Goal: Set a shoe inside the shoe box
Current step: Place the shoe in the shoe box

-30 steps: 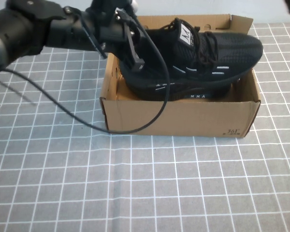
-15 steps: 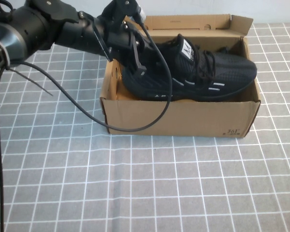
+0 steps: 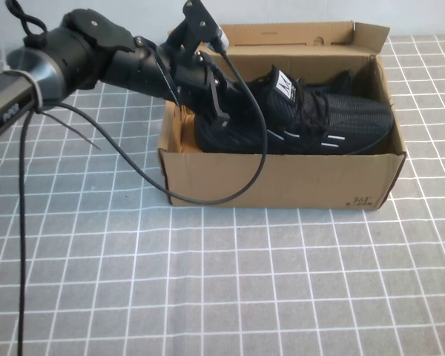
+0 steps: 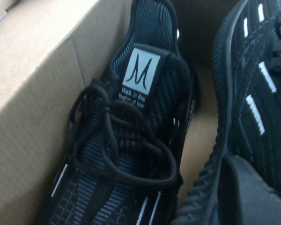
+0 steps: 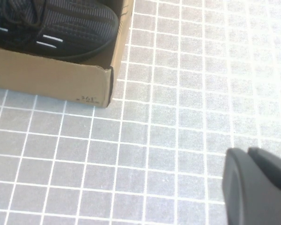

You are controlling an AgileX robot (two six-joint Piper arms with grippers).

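The left pincer [image 3: 211, 100] hung over the left end of the shoe box [image 3: 282, 178] on the counter [image 3: 208, 282], clenched on the heel of the shoe [image 3: 311, 122] lying inside it, while the right pincer [image 5: 253, 187], fingers pressed together, hovered above bare counter.

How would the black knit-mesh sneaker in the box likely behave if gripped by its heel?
The black knit-mesh sneaker probably flexes: its upper is soft mesh. Loose laces may snag. The left gripper sits at its heel inside the brown cardboard box; the right gripper hangs over the table.
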